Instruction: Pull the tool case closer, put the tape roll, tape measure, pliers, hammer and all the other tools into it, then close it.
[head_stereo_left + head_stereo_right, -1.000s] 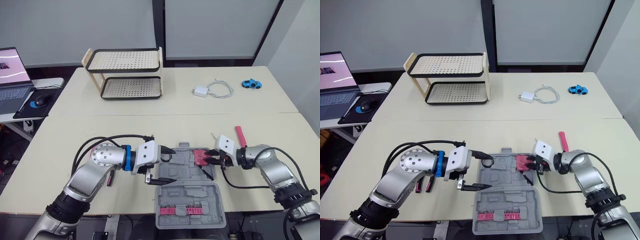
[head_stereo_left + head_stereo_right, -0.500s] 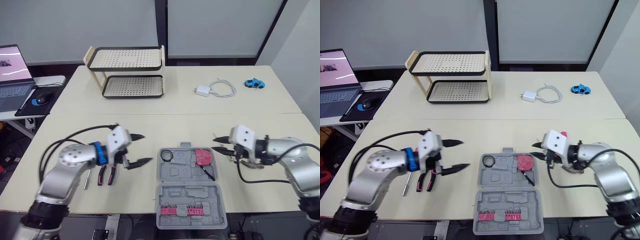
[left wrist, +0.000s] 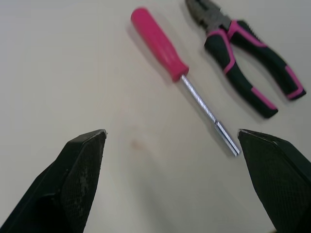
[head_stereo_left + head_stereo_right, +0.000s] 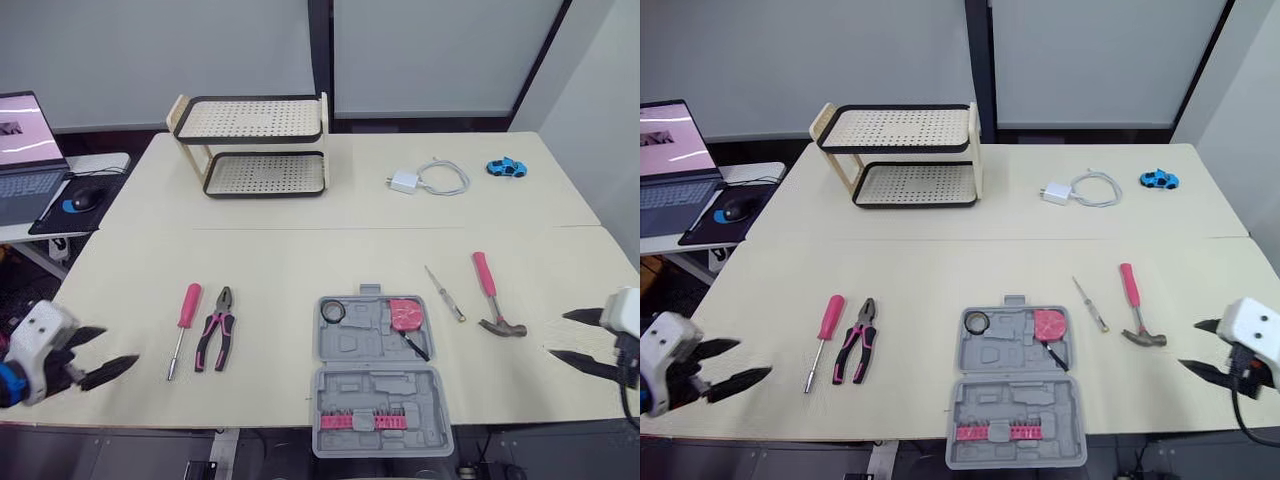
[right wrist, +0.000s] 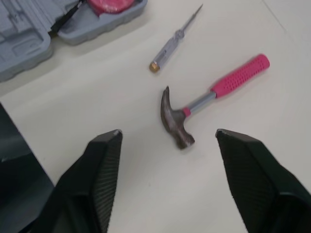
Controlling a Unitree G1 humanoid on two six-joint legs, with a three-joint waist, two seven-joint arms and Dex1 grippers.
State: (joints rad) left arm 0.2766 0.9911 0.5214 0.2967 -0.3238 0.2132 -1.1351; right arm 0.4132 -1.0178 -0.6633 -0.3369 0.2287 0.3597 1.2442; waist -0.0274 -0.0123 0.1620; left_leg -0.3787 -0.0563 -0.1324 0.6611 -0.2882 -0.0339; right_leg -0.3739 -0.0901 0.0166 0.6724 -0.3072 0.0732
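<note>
The grey tool case (image 4: 376,368) lies open near the table's front edge. A black tape roll (image 4: 333,311) and a pink tape measure (image 4: 404,312) sit in its far half. A pink screwdriver (image 4: 184,314) and pink-black pliers (image 4: 214,340) lie left of the case. A slim tester screwdriver (image 4: 444,294) and a pink-handled hammer (image 4: 490,296) lie to its right. My left gripper (image 4: 116,347) hangs open at the front left corner, short of the screwdriver (image 3: 160,46) and pliers (image 3: 248,58). My right gripper (image 4: 558,334) is open at the front right, just short of the hammer (image 5: 194,114).
A two-tier perforated rack (image 4: 255,145) stands at the back left. A white charger with cable (image 4: 425,180) and a blue toy car (image 4: 503,167) lie at the back right. A laptop (image 4: 22,150) and mouse sit on a side table to the left.
Both arms have drawn back from the case to the table's front corners. The right gripper has opened and the pink tape measure now lies in the case.
</note>
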